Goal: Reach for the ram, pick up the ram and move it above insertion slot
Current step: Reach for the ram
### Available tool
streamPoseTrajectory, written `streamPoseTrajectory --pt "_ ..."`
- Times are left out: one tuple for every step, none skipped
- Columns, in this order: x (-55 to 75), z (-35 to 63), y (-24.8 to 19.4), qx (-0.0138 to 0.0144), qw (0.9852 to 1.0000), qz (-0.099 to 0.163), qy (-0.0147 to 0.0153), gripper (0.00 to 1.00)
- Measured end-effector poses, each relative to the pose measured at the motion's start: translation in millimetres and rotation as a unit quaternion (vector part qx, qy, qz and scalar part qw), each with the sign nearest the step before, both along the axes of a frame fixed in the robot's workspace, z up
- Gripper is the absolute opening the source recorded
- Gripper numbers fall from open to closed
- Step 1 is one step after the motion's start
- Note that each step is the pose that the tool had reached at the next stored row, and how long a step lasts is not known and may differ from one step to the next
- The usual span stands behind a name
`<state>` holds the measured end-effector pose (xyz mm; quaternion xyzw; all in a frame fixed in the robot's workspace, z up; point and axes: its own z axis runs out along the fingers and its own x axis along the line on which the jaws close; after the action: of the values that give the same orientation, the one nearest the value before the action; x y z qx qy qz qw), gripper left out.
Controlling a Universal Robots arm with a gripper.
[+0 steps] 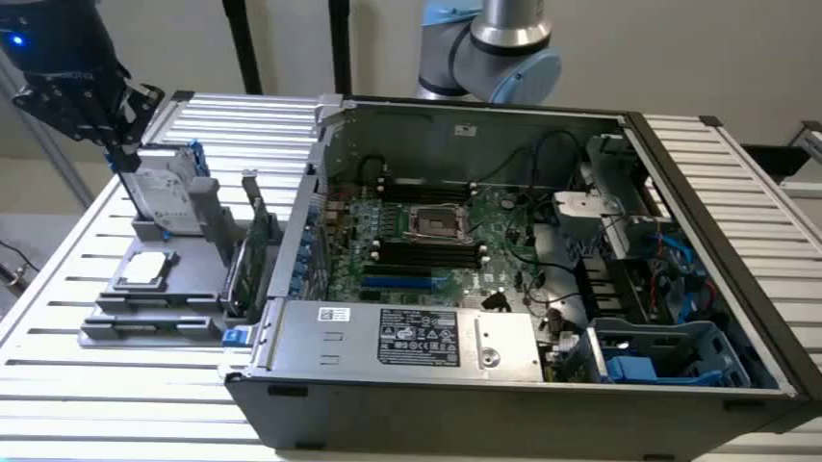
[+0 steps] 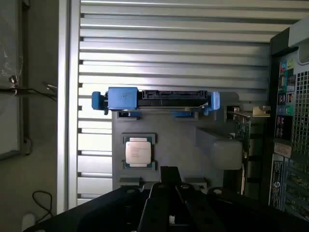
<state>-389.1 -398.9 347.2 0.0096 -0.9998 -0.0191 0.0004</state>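
My gripper (image 1: 125, 157) hangs at the exterior view's far left, above the blue-framed hard drive (image 1: 169, 197) on a grey holder (image 1: 141, 322). In the wrist view its dark fingers (image 2: 170, 176) meet at the tips, shut on nothing. The ram (image 1: 237, 274) sits in a long, low grey slot at the holder's front, well below the gripper in the exterior view. A taller green card with a metal bracket (image 2: 244, 130) stands beside it. The insertion slot (image 1: 424, 252) is one of several parallel black sockets on the motherboard inside the open case.
The holder also carries a silver processor (image 2: 139, 151) and the blue drive caddy (image 2: 123, 98). The open computer case (image 1: 514, 404) has tall walls, cables and a blue socket (image 1: 398, 282). Ribbed metal tabletop (image 1: 115, 404) surrounds everything. The arm's base (image 1: 495, 58) stands behind the case.
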Motion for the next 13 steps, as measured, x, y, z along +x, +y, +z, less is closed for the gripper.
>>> streamPoseTrajectory --pt "0.0 0.0 0.0 0.0000 1.0000 0.000 0.0000 0.11" --pt "0.0 0.0 0.0 0.0000 1.0000 0.000 0.0000 0.11" --pt "0.0 0.0 0.0 0.0000 1.0000 0.000 0.0000 0.11" --pt "0.0 0.0 0.0 0.0000 1.0000 0.000 0.0000 0.11" --pt "0.0 0.0 0.0 0.0000 1.0000 0.000 0.0000 0.11" --pt "0.0 0.0 0.0 0.0000 1.0000 0.000 0.0000 0.11" --pt "0.0 0.0 0.0 0.0000 1.0000 0.000 0.0000 0.11" --pt "0.0 0.0 0.0 0.0000 1.0000 0.000 0.0000 0.11" --pt "0.0 0.0 0.0 0.0000 1.0000 0.000 0.0000 0.11" --pt "0.0 0.0 0.0 0.0000 1.0000 0.000 0.0000 0.11" --pt "0.0 0.0 0.0 0.0000 1.0000 0.000 0.0000 0.11" --pt "0.0 0.0 0.0 0.0000 1.0000 0.000 0.0000 0.11" --pt "0.0 0.0 0.0 0.0000 1.0000 0.000 0.0000 0.11"
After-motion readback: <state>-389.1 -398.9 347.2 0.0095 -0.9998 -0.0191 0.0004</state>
